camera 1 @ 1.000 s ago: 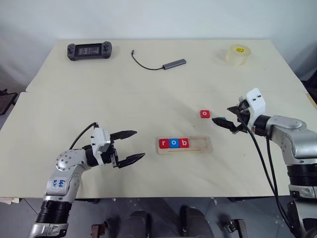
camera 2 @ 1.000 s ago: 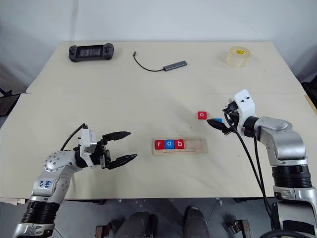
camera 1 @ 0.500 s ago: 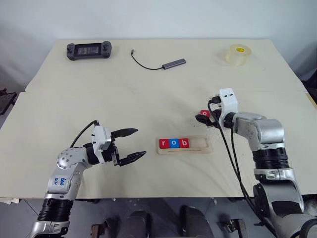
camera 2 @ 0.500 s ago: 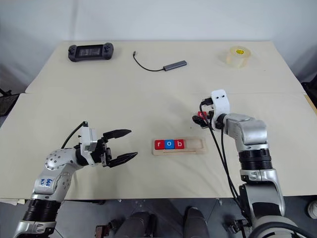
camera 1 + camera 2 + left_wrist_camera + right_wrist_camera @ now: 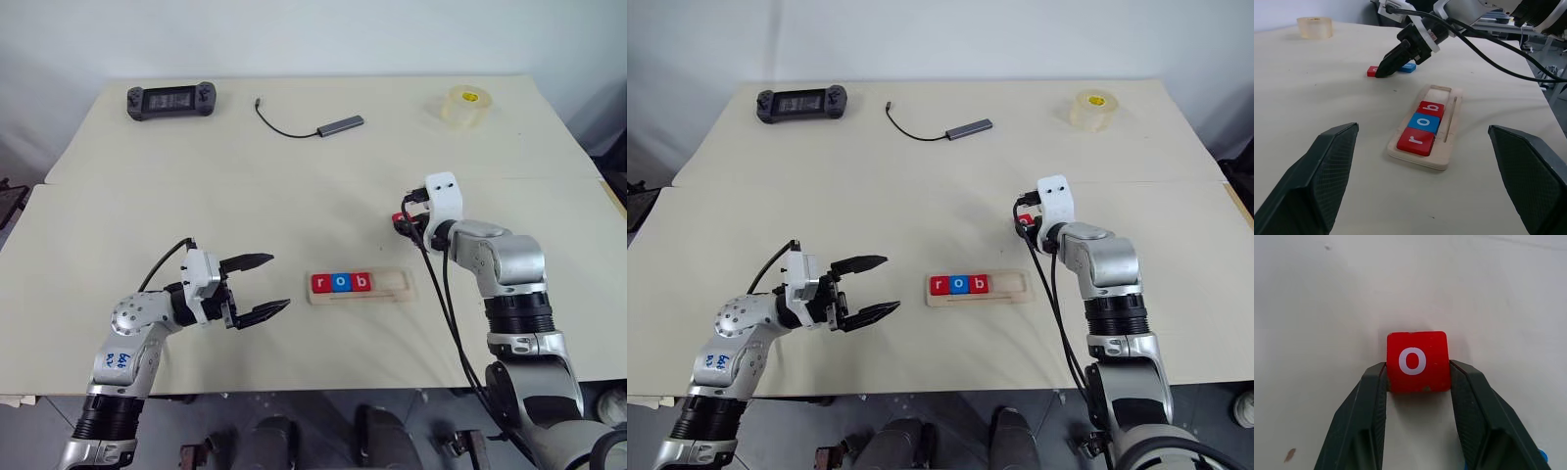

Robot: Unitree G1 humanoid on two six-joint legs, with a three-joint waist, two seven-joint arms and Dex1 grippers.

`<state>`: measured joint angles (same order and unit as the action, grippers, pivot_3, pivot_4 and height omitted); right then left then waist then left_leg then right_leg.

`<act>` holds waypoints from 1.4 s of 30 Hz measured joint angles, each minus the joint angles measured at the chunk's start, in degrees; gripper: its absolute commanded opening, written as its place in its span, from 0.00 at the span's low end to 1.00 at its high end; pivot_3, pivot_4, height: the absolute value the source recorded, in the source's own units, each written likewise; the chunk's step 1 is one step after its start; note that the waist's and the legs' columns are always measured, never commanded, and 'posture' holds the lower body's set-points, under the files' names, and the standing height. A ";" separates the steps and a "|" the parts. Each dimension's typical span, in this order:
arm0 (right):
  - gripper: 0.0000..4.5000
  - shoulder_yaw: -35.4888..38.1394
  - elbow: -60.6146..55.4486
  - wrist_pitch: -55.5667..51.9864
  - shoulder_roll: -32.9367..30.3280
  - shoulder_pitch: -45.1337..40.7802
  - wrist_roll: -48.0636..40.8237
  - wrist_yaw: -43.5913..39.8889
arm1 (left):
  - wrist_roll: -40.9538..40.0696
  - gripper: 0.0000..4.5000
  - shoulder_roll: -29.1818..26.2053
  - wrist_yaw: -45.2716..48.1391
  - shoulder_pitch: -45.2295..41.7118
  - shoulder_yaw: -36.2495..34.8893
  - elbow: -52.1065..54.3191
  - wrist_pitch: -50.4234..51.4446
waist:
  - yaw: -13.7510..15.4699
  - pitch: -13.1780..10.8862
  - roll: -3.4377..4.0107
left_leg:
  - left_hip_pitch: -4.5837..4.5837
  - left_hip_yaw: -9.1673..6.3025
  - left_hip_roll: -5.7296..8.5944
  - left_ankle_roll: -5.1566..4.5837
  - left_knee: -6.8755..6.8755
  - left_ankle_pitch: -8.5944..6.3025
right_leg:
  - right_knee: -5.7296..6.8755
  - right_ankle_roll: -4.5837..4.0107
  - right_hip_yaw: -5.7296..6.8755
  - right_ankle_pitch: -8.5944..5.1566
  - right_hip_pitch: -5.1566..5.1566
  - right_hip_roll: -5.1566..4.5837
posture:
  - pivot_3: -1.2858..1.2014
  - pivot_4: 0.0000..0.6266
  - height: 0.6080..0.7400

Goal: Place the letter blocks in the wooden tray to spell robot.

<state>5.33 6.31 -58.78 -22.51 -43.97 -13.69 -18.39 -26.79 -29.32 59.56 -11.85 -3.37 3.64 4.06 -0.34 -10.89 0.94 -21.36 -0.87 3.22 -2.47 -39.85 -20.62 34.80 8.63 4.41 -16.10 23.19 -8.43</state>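
- The left claw (image 5: 266,288) hangs over the table (image 5: 294,186) with its two fingers spread wide and nothing between them, pointing toward the tray; the arm behind it bears blue handwriting I can't read.
- Far back on the left lies a black game controller (image 5: 170,100), then a grey hub with its cable (image 5: 339,125).
- The wooden tray (image 5: 363,287) sits near the middle front, holding three blocks that read "r" (image 5: 1416,139), "o" (image 5: 1424,122), "b" (image 5: 1431,108): red, blue, red.
- The right claw (image 5: 1418,382) is closed on the sides of a red block marked "o" (image 5: 1417,360), which is held just off the table.
- A blue block (image 5: 1408,67) lies just beside that claw.
- A roll of tape (image 5: 463,106) sits far right.
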 measured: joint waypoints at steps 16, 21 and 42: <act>0.34 14.57 -47.89 -27.57 -0.93 33.68 -5.71 3.76 | -0.56 1.00 1.50 8.91 -8.20 2.23 -7.26 -0.40 | 1.12 0.05 -0.09 | -0.04 0.27 0.04 -0.04 0.02 0.03 | 0.11 0.01 -0.22 0.00 0.17 0.00 | 0.52 0.24 1.00; 0.62 15.14 -50.47 -27.22 2.70 35.53 -5.42 4.99 | -0.71 1.00 0.77 12.87 -9.23 2.29 -9.08 -0.39 | 0.91 0.06 -0.10 | 0.05 0.30 0.01 -0.02 0.02 0.04 | 0.19 0.00 -0.32 0.00 0.16 0.04 | 0.52 0.24 1.00; 0.99 -1.04 -4.33 48.03 -35.62 29.81 0.33 -52.85 | -1.09 1.00 -2.53 15.76 -4.54 1.23 -4.54 -0.31 | 0.15 -0.06 -0.35 | 0.16 0.56 -0.10 -0.16 0.13 0.07 | -0.14 0.07 -0.35 0.04 0.05 -0.02 | 0.52 0.24 1.00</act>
<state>4.28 1.99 -10.75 -58.13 -14.16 -13.37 -71.25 -27.88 -31.85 75.31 -16.39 -2.14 -0.90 3.74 -0.19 -10.95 0.58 -21.20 -0.31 3.11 -2.63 -39.72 -20.55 34.66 8.70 4.06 -16.07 23.24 -8.45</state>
